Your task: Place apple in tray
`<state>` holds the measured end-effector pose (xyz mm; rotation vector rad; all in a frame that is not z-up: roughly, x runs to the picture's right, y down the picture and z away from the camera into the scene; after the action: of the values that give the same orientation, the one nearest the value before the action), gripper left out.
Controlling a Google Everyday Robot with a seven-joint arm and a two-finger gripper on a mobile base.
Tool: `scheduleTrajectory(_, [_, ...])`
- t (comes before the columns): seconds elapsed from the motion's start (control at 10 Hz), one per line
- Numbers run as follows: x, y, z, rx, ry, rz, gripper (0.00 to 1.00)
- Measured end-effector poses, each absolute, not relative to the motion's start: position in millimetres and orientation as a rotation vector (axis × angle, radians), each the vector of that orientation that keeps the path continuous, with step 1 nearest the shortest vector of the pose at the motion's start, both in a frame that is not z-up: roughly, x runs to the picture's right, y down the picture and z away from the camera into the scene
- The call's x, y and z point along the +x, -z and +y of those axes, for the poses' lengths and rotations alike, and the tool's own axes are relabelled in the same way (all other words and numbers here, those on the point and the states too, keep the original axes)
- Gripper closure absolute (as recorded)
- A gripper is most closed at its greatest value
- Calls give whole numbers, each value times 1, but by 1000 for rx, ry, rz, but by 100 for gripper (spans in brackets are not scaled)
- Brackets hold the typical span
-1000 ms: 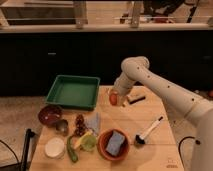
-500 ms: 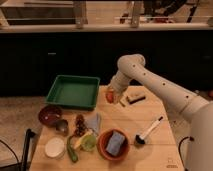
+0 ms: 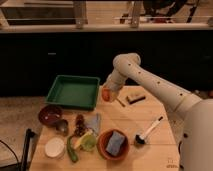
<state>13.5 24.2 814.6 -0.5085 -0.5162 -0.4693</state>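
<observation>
The apple [image 3: 106, 95] is small and red-orange, held in my gripper [image 3: 107, 93] just right of the green tray [image 3: 73, 91], above the table near the tray's right rim. The gripper is shut on the apple. The tray is a shallow green rectangle at the table's back left, with nothing in it. My white arm [image 3: 150, 82] reaches in from the right.
A dark red bowl [image 3: 50, 114], grape bunch [image 3: 79, 124], yellow-green fruit [image 3: 86, 141], white cup [image 3: 54, 147], an orange bowl [image 3: 114, 144] with a blue sponge, a dish brush [image 3: 148, 131] and a small block [image 3: 135, 97] sit on the wooden table [image 3: 150, 150].
The gripper has carried the apple leftward toward the tray's right edge. The other objects have not moved.
</observation>
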Motion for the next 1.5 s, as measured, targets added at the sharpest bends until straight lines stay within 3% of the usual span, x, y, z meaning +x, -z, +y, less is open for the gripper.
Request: scheduleTrajectory(1.5, [-51, -840, 11, -499, 511, -585, 100])
